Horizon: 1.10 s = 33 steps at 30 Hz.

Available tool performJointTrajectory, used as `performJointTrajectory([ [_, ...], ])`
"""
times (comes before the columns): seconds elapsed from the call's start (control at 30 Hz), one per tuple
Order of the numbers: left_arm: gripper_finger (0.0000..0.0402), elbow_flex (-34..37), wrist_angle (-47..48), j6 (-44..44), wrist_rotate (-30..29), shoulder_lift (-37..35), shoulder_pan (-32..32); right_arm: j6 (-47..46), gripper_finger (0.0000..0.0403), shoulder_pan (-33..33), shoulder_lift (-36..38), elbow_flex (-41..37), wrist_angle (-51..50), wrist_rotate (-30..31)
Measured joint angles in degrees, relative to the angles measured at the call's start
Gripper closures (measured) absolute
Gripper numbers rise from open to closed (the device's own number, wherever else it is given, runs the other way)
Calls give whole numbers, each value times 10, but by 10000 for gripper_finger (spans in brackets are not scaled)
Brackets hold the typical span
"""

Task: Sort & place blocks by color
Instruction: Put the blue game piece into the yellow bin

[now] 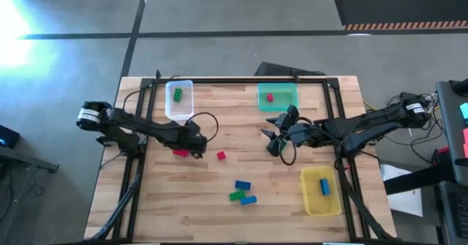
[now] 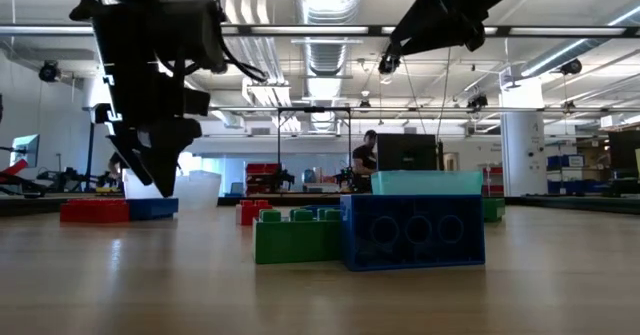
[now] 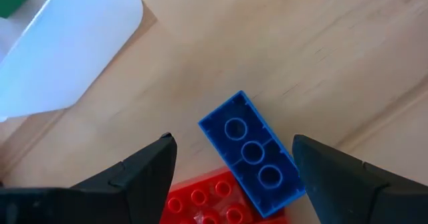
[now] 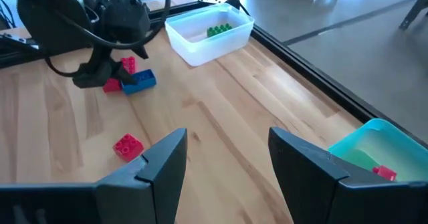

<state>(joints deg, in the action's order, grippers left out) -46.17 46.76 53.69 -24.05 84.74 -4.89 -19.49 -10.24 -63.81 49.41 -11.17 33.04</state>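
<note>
My left gripper hangs open over a blue block that lies with its hollow underside up, against a red block. One finger stands on either side of the blue block and touches nothing. In the high view this gripper is at mid-left of the table. My right gripper is open and holds nothing, raised above the table near the teal bin. Other loose blocks lie on the wood: a red one, two blue ones and two green ones.
A clear bin at the far left holds a green block. The teal bin holds a red block. A yellow bin at the near right holds a blue block. A loose red block lies on the wood between the arms.
</note>
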Motion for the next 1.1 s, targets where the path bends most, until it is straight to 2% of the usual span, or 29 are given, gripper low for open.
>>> performJointTrajectory([
  [0.57, 121, 8, -57, 0, -2, 65, -1, -15, 202, 0, 0, -5, 0, -1],
  [1.1, 121, 9, -63, -1, -1, 60, 0, -15, 202, 0, 0, -5, -1, -1],
])
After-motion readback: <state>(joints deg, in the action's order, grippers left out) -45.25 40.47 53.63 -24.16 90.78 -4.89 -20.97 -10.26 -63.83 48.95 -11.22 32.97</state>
